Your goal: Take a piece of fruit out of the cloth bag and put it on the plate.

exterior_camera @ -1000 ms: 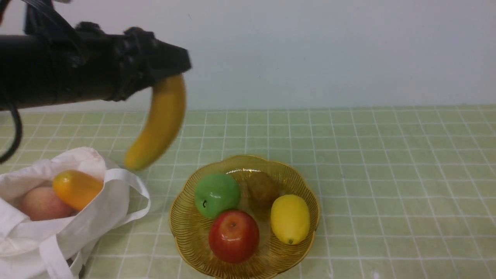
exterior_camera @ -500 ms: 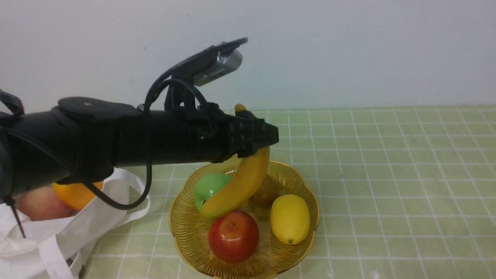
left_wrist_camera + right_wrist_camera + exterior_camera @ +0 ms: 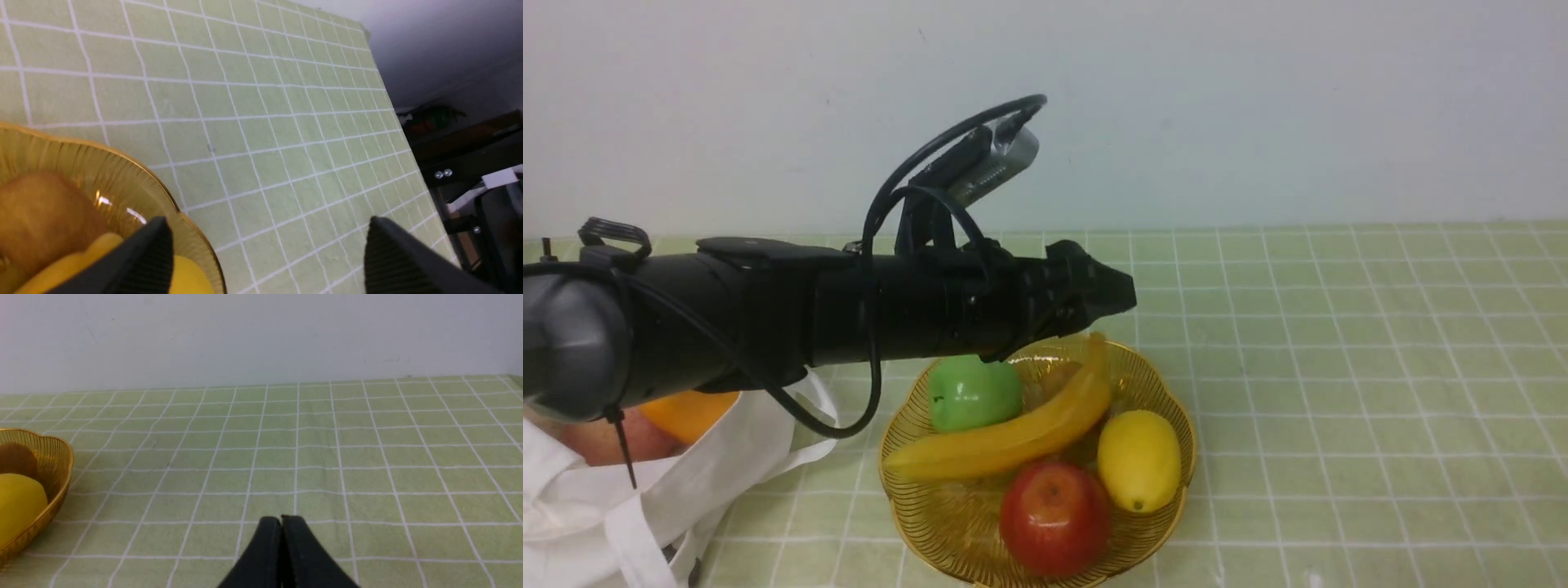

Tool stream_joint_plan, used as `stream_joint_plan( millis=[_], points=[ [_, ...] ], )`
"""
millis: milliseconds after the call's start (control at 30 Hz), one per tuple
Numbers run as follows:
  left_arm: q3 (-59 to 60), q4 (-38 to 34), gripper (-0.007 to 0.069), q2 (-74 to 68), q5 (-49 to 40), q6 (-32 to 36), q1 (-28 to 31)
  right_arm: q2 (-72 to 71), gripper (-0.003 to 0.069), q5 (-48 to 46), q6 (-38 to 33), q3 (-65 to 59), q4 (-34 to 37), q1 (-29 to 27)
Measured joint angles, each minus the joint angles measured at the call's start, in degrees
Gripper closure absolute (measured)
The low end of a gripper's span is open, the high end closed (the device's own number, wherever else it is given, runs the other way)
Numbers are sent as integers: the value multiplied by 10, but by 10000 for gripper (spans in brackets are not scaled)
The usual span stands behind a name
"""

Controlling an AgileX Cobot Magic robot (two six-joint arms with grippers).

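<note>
Yellow banana [image 3: 1005, 437] is lying in the plate [image 3: 947, 523] across the other fruit, left gripper [image 3: 267, 226] wide open w/ nothing in it, right gripper [image 3: 281, 522] closed, so basically done imo.

Counter [image 3: 1339, 367] layout
You find the cloth bag [image 3: 711, 482] left of the plate [image 3: 931, 531]; the banana [image 3: 1013, 437] lies in the plate, behind the near apple [image 3: 1054, 516], left of the lemon [image 3: 1139, 459].
</note>
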State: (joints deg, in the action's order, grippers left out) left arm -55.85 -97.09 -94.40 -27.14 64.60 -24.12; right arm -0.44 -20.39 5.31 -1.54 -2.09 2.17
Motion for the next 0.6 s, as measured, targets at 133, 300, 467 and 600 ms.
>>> stream_joint_plan(
  millis=[133, 300, 467, 600],
  points=[
    [0, -1, -3, 0, 4, 49, 0, 0, 673, 0, 0, 0, 0, 0],
    [-9, -1, 16, 5, 9, 98, 0, 0, 673, 0, 0, 0, 0, 0],
    [-23, 1, 185, 34, 60, 101, 0, 0, 673, 0, 0, 0, 0, 0],
    [-27, 76, 471, 92, 97, 84, 1, 0, 673, 0, 0, 0, 0, 0]
  ],
)
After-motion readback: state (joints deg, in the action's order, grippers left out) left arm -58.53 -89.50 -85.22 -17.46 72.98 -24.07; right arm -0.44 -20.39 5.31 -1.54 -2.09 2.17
